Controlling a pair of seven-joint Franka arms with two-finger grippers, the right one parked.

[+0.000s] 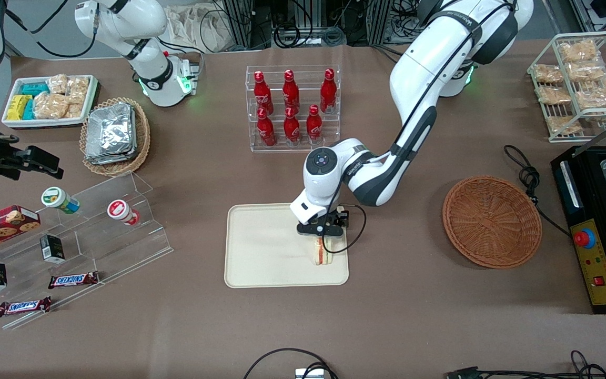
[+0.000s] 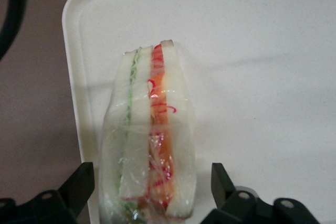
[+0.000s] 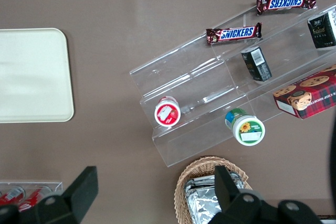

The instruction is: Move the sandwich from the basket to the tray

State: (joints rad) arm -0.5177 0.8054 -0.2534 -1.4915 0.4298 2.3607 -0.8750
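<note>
- While the sweep ran from the parked arm's end of the surface (image 1: 413,326), the tray (image 1: 261,263) came first, cream and low-rimmed, near the middle of the brown cloth.
- On the tray, by the edge toward the working arm, stood the sandwich (image 1: 322,251), on the tray floor as far as could be judged.
- Directly above it hung the hand (image 1: 322,238), reaching straight down; in the wrist view its fingers (image 2: 79,184) stood apart on either flank of the wrapped sandwich (image 2: 149,140), with a gap at each side, so nothing was clamped.
- Its filling layers ran lengthwise between the fingers, parallel to the tray's side edge; a straight lift looked like the clean exit.
- Well apart toward the working arm lay the basket (image 1: 491,221), with nothing in it.
</note>
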